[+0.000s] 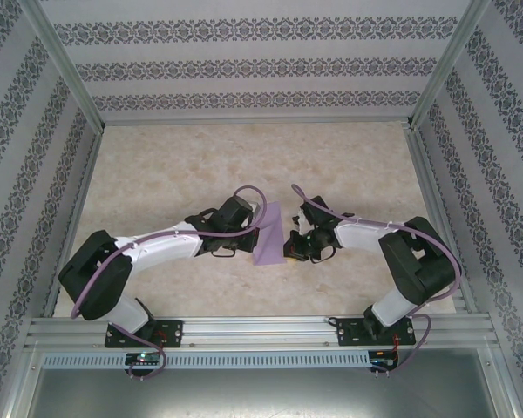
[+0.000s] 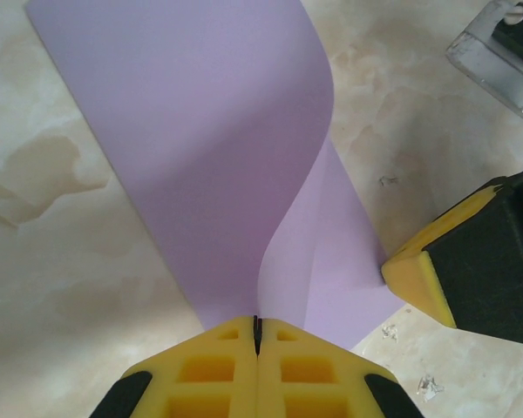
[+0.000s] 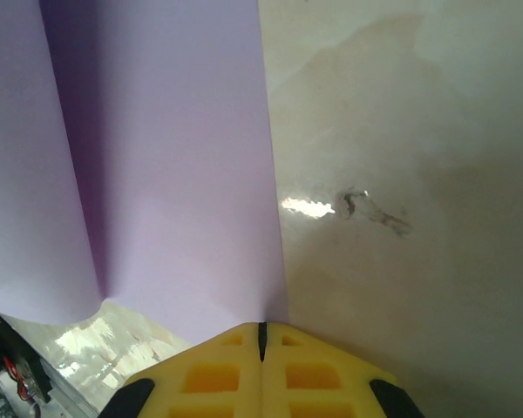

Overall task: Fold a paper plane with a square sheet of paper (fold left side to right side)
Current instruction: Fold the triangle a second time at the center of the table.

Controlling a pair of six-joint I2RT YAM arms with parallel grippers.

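Looking down the left wrist camera, I saw the left pincer (image 2: 256, 335) closed tight, its yellow pads pressed together on the near edge of the square sheet of paper (image 2: 200, 157). From that grip the lilac sheet rose and curled over to the right, one half arched above the other half, which lay flat on the counter (image 2: 61, 261). Just beyond, the yellow tip of the right pincer (image 3: 261, 340) touched the sheet's flat right edge. On the right wrist camera that pincer was shut too, pads together, with the sheet's edge running in beneath the tips; I could not tell whether it pinched the paper or only pressed on it. From above, the sheet sat between the two pincers, near the middle of the marbled counter, somewhat toward the near side. Farther back stood the patterned walls (image 1: 244, 65) of the enclosure.
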